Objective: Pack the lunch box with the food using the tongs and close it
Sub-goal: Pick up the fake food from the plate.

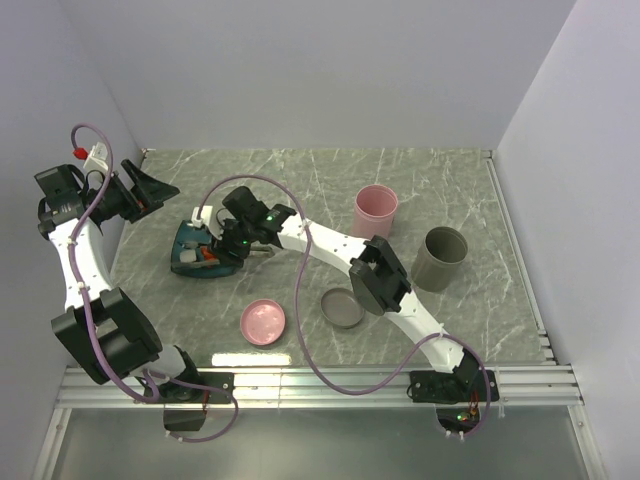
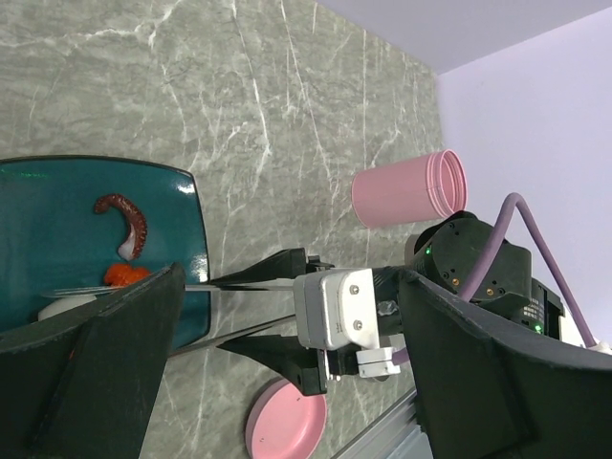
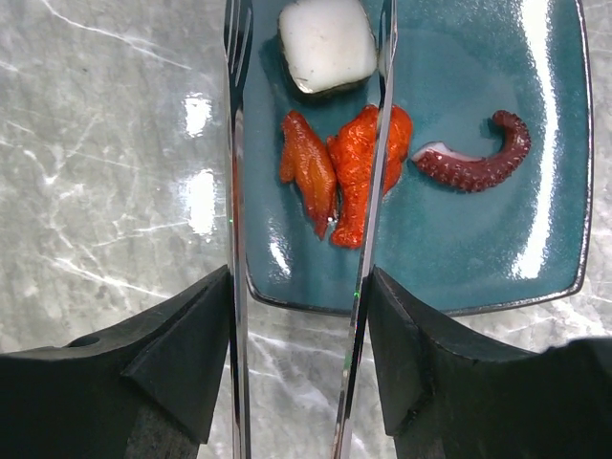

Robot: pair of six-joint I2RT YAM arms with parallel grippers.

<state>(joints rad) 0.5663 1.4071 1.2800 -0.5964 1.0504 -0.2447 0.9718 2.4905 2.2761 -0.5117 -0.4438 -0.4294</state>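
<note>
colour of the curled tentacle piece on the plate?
The tentacle piece is dark maroon; best seen in right wrist view.

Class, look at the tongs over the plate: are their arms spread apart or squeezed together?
Spread: the tongs show two arms apart, with an orange piece between them.

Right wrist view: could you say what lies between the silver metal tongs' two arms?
In that view, a white cube and red-orange strips, on the teal square plate.

Left arm (image 1: 80, 262) stands folded along the left edge of the top view, with the left gripper (image 1: 156, 195) at upper left, jaws spread wide. Right arm (image 1: 330, 250) stretches diagonally from lower right to centre-left, where the right gripper (image 1: 218, 243) clamps the tongs (image 3: 235, 191) between its fingers (image 3: 191, 335).
</note>
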